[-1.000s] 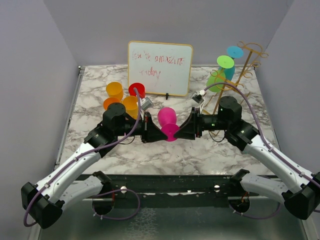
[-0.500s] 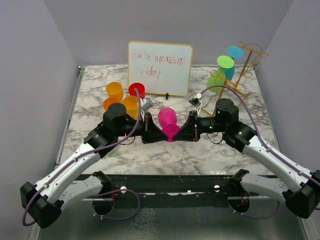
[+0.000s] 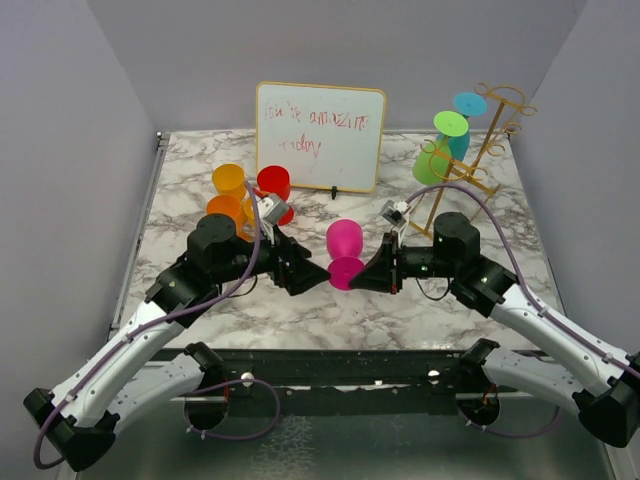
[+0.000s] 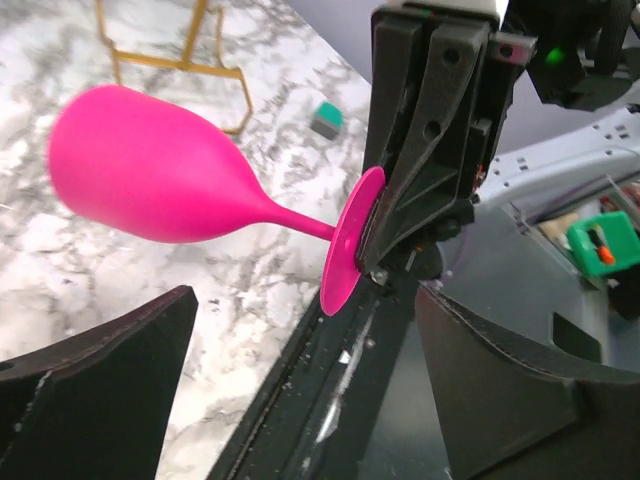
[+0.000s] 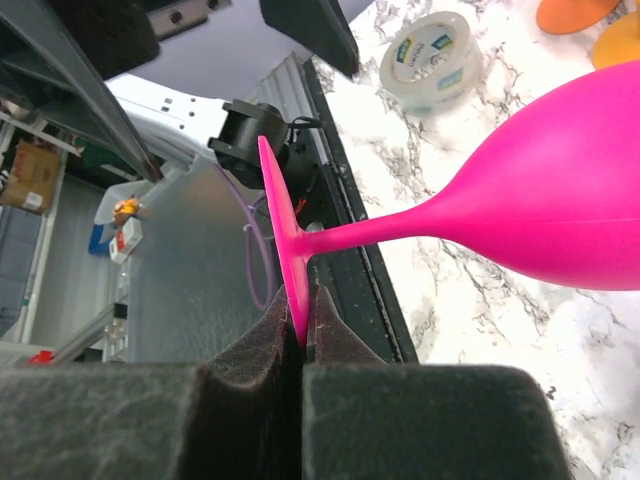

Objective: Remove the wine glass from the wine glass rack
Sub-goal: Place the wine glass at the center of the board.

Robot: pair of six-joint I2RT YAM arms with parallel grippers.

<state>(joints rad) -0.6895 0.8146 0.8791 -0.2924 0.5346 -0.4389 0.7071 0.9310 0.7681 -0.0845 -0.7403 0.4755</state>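
Whiteboard (image 3: pixel 320 135), tape roll (image 5: pixel 432 62), poss. orange cups (image 3: pixel 229 181)

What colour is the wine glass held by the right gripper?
Plain bright pink, the whole wine glass, bowl to foot; the left wrist view shows it best.

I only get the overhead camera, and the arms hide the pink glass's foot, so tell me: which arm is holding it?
Observer: The right gripper; its jaws are shut on the rim of the foot of the pink glass.
Operator: And the left?
Observer: The left gripper is open, jaws wide apart and clear of the glass.
Operator: Anything hidden below the arms?
Observer: A roll of tape lies on the table past the glass's bowl.
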